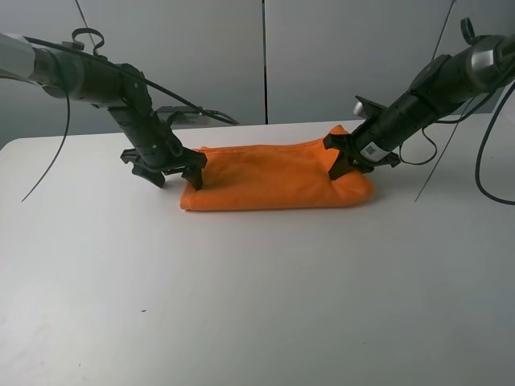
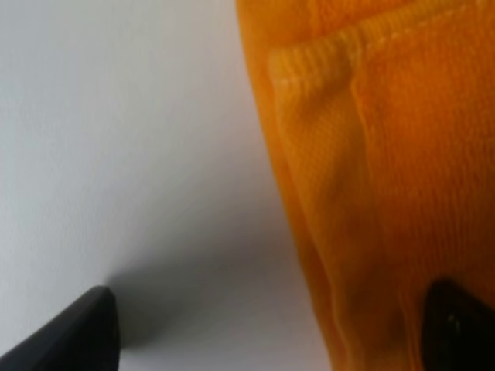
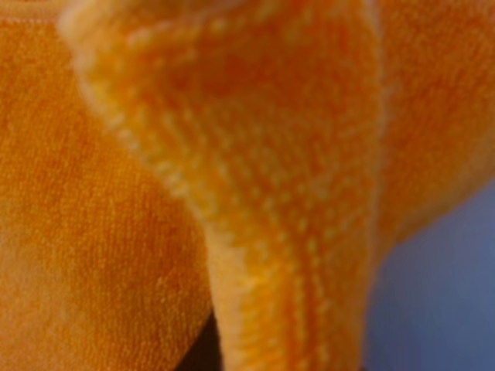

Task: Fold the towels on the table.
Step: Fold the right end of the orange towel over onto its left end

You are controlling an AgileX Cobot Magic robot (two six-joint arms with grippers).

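- Orange terry towel lies toward the back middle of the table, already doubled into a long flat band running left to right, its folded edge toward the front.
- Left end: the left wrist view shows two layers stacked, hem over hem, but not quite flush — the top hem sits a little inside the lower one.
- Right end: a corner stands up off the band by the right gripper; the right wrist view is filled with a blurred ridge of hemmed cloth very close to the lens.
- Left gripper is down at the left end with its fingers spread wide — one tip over bare table, the other over cloth, nothing pinched between them.
- Right gripper fingers: nearly closed, pinching the raised corner; cloth hides them in the wrist view.
- Step, as I judge it: getting hold of the right end for the next fold.
- Risks:
  - right fingers hold only the top layer, and the band peels open when lifted.
  - the right end is lifted with the left not held, so the band drags and skews across the table.
  - the raised right corner slips out if only the hem is caught, leaving a crooked fold.
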